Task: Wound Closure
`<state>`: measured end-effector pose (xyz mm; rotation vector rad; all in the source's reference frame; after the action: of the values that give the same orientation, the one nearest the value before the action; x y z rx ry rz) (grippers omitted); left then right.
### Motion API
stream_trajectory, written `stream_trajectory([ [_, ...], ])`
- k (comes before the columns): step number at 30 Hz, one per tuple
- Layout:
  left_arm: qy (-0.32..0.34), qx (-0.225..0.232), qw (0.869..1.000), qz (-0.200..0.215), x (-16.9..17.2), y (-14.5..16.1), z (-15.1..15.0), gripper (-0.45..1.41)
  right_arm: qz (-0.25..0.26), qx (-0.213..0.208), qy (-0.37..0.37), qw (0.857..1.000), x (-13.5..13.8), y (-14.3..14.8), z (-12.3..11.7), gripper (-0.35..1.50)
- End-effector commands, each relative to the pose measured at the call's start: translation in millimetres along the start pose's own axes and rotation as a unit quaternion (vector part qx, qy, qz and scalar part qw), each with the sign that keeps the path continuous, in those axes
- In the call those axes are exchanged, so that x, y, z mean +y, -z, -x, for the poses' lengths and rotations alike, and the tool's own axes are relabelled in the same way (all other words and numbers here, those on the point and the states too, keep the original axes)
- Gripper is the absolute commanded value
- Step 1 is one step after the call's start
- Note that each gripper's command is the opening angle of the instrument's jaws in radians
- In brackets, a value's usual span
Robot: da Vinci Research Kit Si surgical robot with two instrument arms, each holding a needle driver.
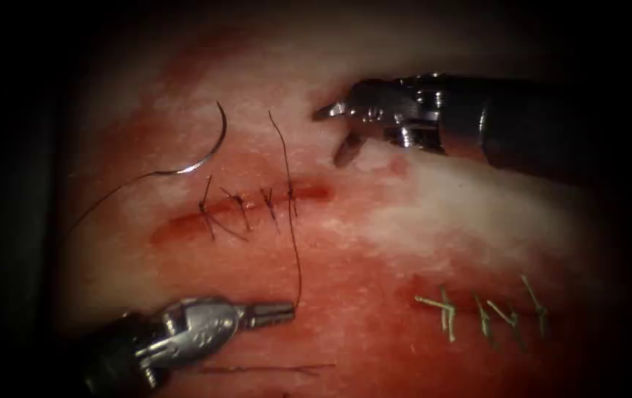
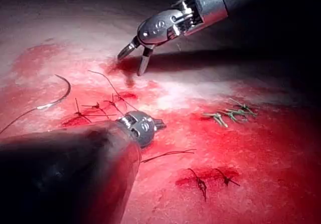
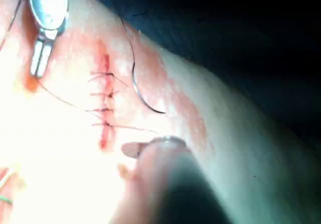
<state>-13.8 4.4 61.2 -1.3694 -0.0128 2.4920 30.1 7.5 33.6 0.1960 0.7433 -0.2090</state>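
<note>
Needle lies free on the tissue, upper left of the endoscope frame, above the cut; thin dark curve, thread trailing left off its lower end. Your left tool, lower left, jaws clenched on a thread strand rising across the stitched cut. Your right tool, upper right, jaws spread, gripping nothing. Left tool's shaft is cut off at the frame edge.

Darkness is surrounding the lit field in the endoscope view, swallowing the edges and corners so that no wall, floor or furniture is showing. A single bright light is falling on the middle of the scene and fading outward, and it is casting a long dark shadow.
</note>
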Motion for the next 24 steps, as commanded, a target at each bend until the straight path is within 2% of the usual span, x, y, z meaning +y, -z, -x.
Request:
stream_trajectory([
  [1,0.003,-0.006,1.000,-0.005,-1.3,0.0,0.2,-0.45,0.013,0.023,-0.016,1.000,-0.4,0.5,0.6,1.21],
  [6,0.002,-0.020,0.999,-0.028,-3.9,1.1,0.9,-0.45,0.032,0.031,-0.057,0.997,-2.0,1.7,0.1,1.13],
  [10,-0.005,-0.028,0.998,-0.055,-7.0,1.7,1.6,-0.45,0.046,0.044,-0.053,0.997,-3.5,1.6,-1.8,0.69],
  [12,-0.005,-0.026,0.998,-0.060,-8.0,1.9,1.8,-0.45,0.049,0.050,-0.054,0.996,-3.7,1.4,-2.8,0.39],
  [13,-0.003,-0.025,0.998,-0.062,-8.3,1.9,1.9,-0.45,0.051,0.052,-0.061,0.995,-3.7,1.3,-3.3,0.30],
  [16,-0.004,-0.022,0.998,-0.066,-9.1,1.9,2.3,-0.45,0.051,0.070,-0.118,0.989,-3.5,1.0,-4.1,0.20],
  [19,-0.004,-0.023,0.997,-0.069,-9.4,1.7,2.6,-0.45,0.049,0.100,-0.166,0.980,-3.2,0.6,-2.9,0.05],
  [20,-0.004,-0.023,0.997,-0.069,-9.4,1.7,2.6,-0.45,0.058,0.128,-0.198,0.970,-3.3,0.2,-1.1,0.05],
  [22,-0.004,-0.021,0.998,-0.067,-9.4,1.8,2.6,-0.45,0.064,0.155,-0.206,0.964,-3.5,-0.1,0.6,0.09],
  [24,-0.004,-0.012,0.998,-0.057,-9.5,1.8,2.5,-0.45,0.067,0.206,-0.207,0.954,-4.0,-0.6,3.6,0.09],
])
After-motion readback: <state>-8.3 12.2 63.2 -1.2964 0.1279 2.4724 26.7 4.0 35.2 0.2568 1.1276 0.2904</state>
